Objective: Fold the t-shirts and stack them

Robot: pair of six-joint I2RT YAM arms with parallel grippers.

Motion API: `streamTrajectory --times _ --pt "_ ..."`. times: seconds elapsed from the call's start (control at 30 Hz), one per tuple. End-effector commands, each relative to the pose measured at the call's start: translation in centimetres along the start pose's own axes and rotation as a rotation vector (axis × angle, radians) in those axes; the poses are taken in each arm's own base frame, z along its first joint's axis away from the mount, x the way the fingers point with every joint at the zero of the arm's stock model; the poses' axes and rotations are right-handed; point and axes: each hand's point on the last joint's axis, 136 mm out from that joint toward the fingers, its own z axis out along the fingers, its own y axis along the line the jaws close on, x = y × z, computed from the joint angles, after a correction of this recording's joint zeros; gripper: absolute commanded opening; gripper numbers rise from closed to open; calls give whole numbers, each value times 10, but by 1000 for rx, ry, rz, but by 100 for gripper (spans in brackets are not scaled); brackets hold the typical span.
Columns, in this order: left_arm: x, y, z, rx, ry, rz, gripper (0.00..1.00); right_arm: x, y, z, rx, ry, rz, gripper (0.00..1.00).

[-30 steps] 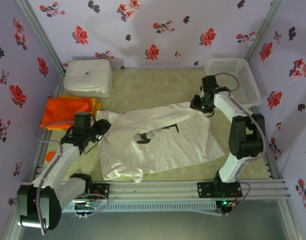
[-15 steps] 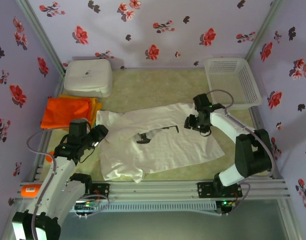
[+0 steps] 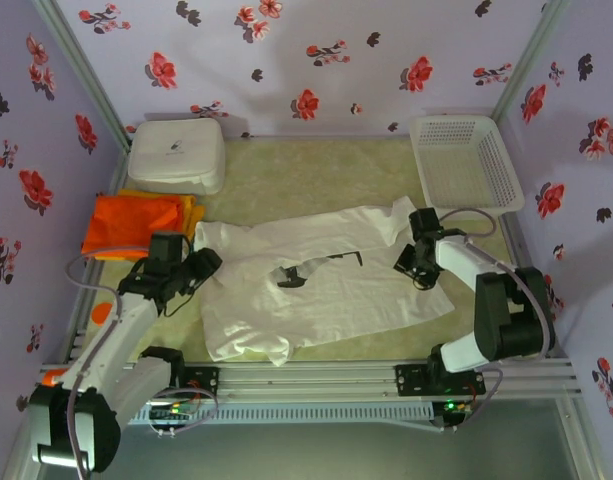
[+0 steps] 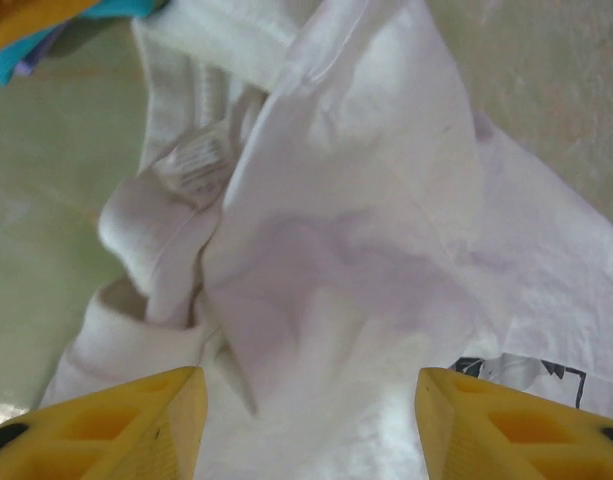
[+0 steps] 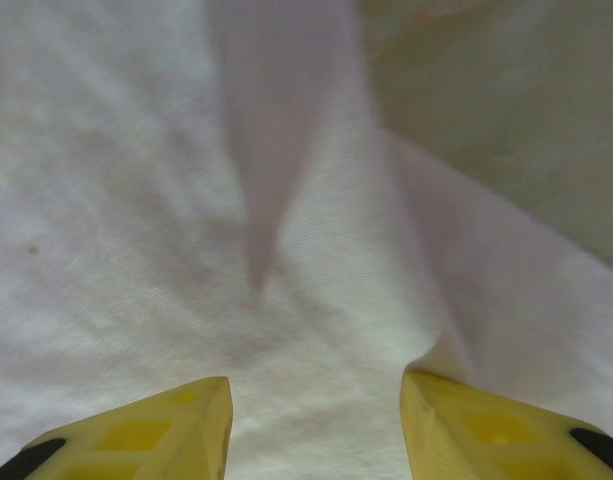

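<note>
Shifting: right gripper (image 3: 412, 267) is sliding nearer along off-white t-shirt (image 3: 326, 295)
Jaws: it and left gripper (image 3: 198, 266) are gaping, empty
Fold: pending

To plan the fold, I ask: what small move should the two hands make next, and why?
Probably lower both and pinch the off-white t-shirt: the left hand hangs open over its collar end, the right hand open over its opposite side, and the cloth lies crumpled.

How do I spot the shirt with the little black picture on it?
Find the big pale green mat. Across its middle lies the off-white cloth t-shirt, spread out and crumpled, with a small black print. The bright orange shirt to its left is folded instead.
</note>
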Motion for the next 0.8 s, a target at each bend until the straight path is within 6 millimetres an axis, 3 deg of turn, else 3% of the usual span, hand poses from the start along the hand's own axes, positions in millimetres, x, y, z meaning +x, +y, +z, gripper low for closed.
streamTrajectory --times 0.0,0.27,0.4,0.6,0.77 --pt "-25 -29 -1 47 -57 75 57 -13 1 -13 -5 -69 51 50" --pt "-58 -74 9 70 -65 158 57 -15 46 -45 -193 -109 -86 60" --pt "-61 -93 32 68 -32 190 57 -3 53 -24 -194 -51 -82 60" --pt "-51 -110 87 48 67 207 54 5 52 13 -183 13 -17 55" --pt "-38 -101 136 -12 156 187 52 1 36 24 -118 0 62 49"
